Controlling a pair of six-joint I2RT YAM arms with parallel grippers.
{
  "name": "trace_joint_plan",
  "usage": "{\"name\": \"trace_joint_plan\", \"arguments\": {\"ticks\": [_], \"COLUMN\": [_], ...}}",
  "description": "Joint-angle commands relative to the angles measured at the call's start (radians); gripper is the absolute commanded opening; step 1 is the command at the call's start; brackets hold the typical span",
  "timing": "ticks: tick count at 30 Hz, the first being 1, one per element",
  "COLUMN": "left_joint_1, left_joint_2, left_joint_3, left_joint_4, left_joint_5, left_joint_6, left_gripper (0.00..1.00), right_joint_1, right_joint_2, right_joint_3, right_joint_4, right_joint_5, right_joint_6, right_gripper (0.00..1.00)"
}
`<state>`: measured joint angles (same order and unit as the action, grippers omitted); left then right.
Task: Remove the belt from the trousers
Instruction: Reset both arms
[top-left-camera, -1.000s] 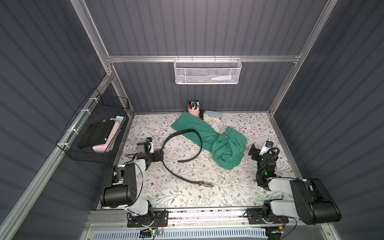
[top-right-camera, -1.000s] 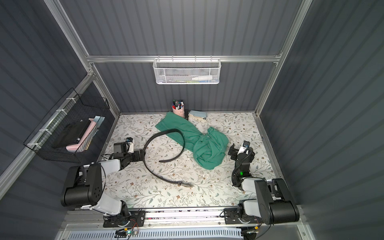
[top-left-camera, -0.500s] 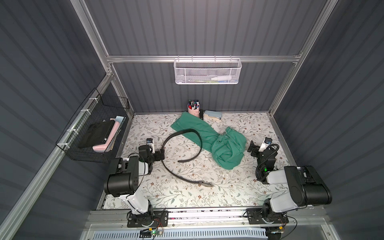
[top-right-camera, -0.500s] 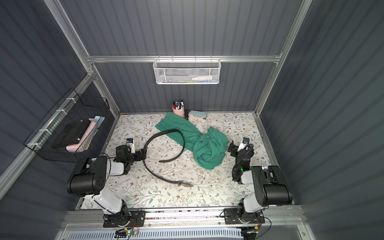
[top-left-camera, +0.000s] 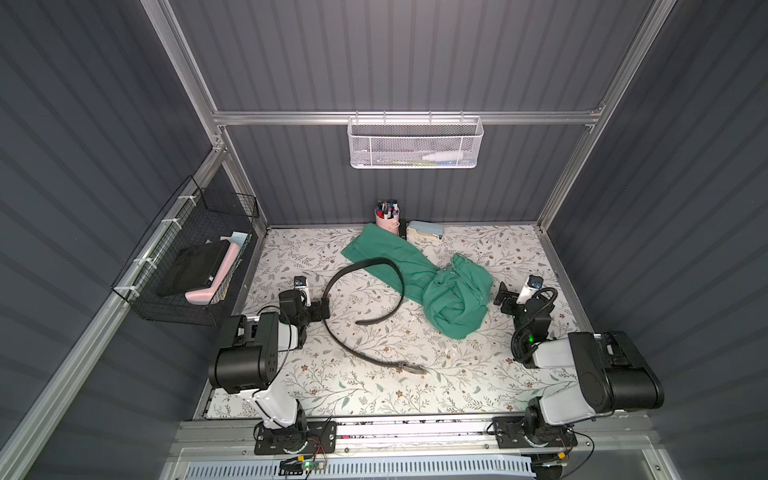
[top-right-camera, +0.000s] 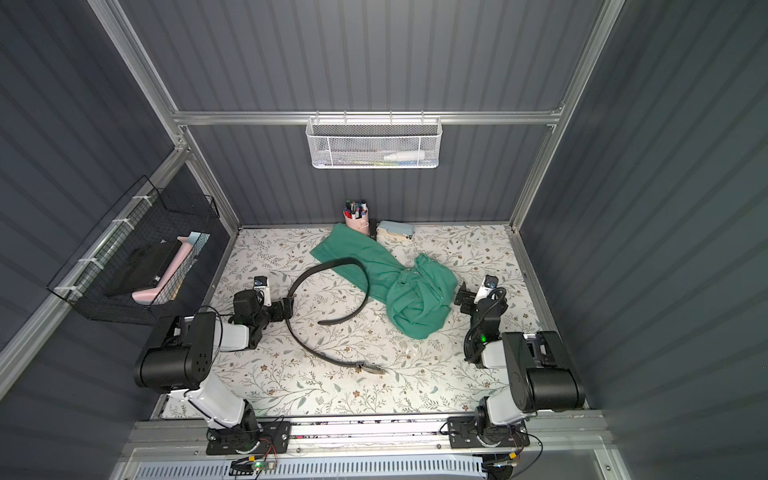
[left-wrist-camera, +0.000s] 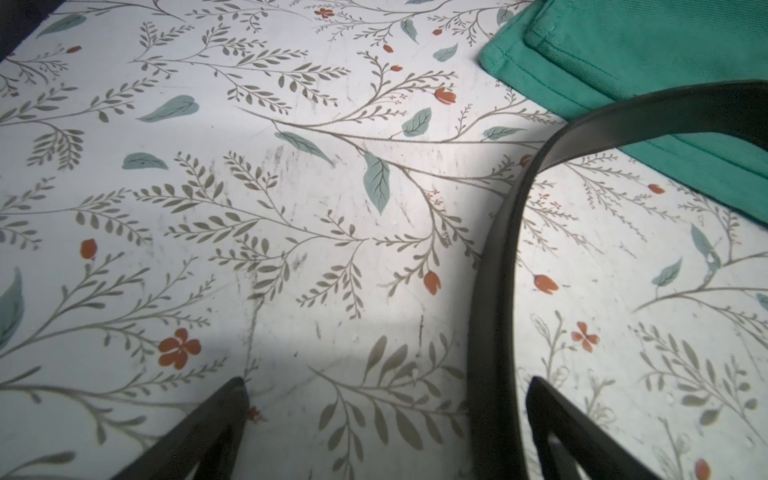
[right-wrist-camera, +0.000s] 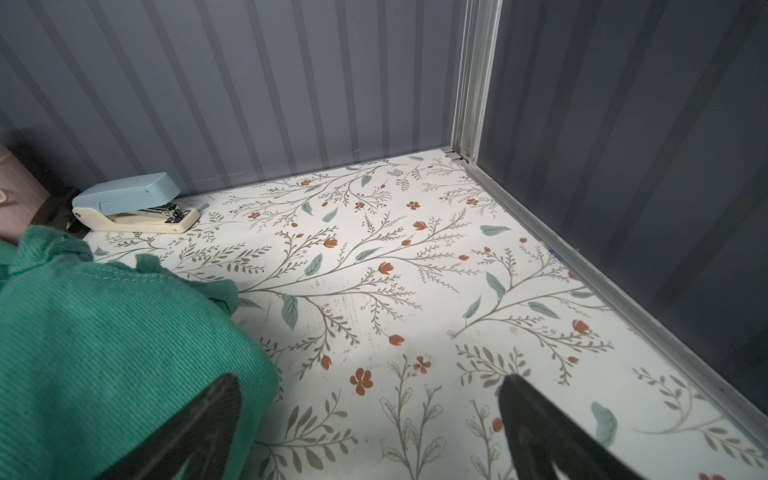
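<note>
Belt (left-wrist-camera: 496, 291) lies looped on the floral table (top-left-camera: 374, 399), seemingly clear of the loops, its arc crossing one leg of the green trousers (top-left-camera: 453, 299). Left gripper (left-wrist-camera: 386, 395) released, astride the strap; right gripper (right-wrist-camera: 370, 386) released beside the cloth. Back both away without snagging.

Black belt (top-left-camera: 332, 332) loops free across crumpled green trousers (top-left-camera: 453, 299) on the table.
</note>
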<state>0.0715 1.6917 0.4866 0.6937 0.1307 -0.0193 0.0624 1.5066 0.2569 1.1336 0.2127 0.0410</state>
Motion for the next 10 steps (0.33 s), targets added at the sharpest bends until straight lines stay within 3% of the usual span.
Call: {"name": "trace_joint_plan", "arguments": {"ticks": [1,10], "left_joint_1": [-0.006,-0.006], "left_joint_2": [0.014,0.014], "left_joint_3": [-0.003,-0.003], "left_joint_4": [-0.029,-0.029], "left_joint_5": [-0.032,-0.034], "left_joint_6": [0.002,0.002], "left_gripper": [1.00,1.00], "right_joint_1": [-0.003,-0.003], "right_joint_2": [-0.006,-0.008], "right_joint_3": [0.010,0.012], "right_joint_4": [0.013,0.009], "right_joint_5": [-0.006,-0.006], "right_joint_6": [0.004,0.005], "right_gripper": [0.99,0.99]}}
